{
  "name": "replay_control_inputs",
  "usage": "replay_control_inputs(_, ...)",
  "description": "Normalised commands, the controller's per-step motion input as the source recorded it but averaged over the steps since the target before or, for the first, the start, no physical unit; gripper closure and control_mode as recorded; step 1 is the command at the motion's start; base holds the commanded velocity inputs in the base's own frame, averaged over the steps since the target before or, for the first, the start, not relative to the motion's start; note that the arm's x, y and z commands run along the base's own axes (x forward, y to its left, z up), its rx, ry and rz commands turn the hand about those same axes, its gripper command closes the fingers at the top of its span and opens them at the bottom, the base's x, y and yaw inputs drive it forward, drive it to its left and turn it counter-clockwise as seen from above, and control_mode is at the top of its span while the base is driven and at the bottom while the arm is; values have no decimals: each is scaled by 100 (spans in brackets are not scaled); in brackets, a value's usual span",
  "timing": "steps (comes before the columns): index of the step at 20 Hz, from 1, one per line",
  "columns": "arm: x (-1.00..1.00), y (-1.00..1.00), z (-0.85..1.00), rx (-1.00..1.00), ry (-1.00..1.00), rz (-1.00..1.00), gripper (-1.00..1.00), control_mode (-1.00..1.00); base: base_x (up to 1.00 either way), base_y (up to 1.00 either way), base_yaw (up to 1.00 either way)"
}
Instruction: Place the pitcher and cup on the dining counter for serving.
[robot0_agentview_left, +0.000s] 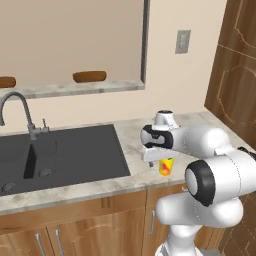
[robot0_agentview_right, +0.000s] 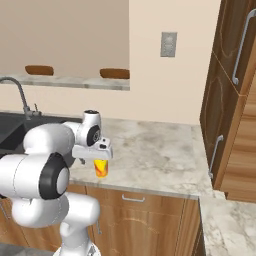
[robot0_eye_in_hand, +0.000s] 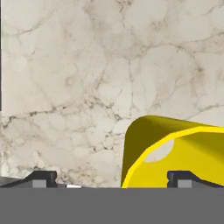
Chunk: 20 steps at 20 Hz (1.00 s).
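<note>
The gripper (robot0_eye_in_hand: 109, 177) hangs directly over the cup (robot0_agentview_left: 166, 166), its fingers spread wide apart and holding nothing. The cup stands upright on the marbled worktop (robot0_agentview_right: 155, 150), near its front edge, to the right of the black sink (robot0_agentview_left: 60, 152). From the hand camera, one fingertip (robot0_eye_in_hand: 186, 178) lies over the cup's open mouth, the other (robot0_eye_in_hand: 41, 177) over bare stone. The dining counter (robot0_agentview_left: 75, 88) runs along the far side, behind the sink.
</note>
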Motion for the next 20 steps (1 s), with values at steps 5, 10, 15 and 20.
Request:
replay_control_inputs(5,0,0,-14,0,4,5,100,-100,0,0,0)
replay_control_inputs(10,0,0,0,0,0,0,100,-100,0,0,0)
replay_control_inputs(15,0,0,0,0,-2,0,100,-100,0,0,0)
replay_control_inputs(20,-10,0,4,0,-17,0,100,-100,0,0,0)
